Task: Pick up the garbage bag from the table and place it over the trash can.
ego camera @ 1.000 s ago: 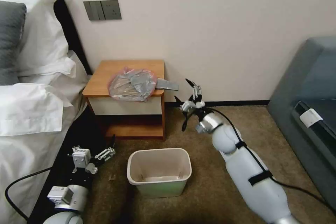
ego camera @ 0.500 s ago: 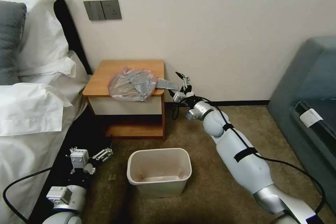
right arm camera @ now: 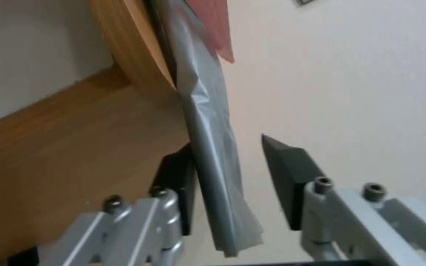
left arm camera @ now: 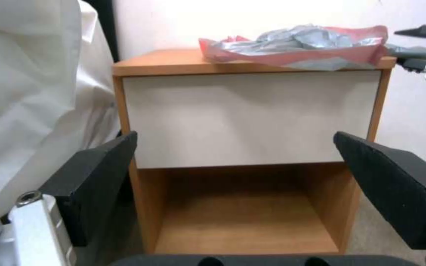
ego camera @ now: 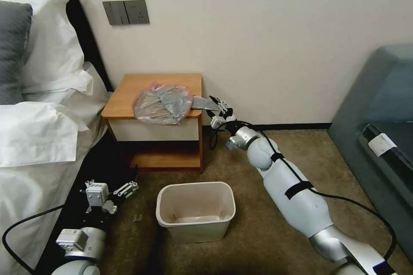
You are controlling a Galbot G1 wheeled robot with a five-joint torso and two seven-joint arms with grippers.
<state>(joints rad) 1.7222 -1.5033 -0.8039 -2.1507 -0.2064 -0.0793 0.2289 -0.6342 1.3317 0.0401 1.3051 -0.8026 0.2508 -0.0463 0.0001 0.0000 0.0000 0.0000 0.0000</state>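
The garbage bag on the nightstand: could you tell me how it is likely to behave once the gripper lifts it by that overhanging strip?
The garbage bag is thin, crinkled film, so it will probably hang limp and unfold. It looks very light. The right gripper is closing on its smooth strip, which might slip from a loose pinch.

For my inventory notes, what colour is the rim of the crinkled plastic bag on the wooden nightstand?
Pinkish-red rim, clearest in the left wrist view.
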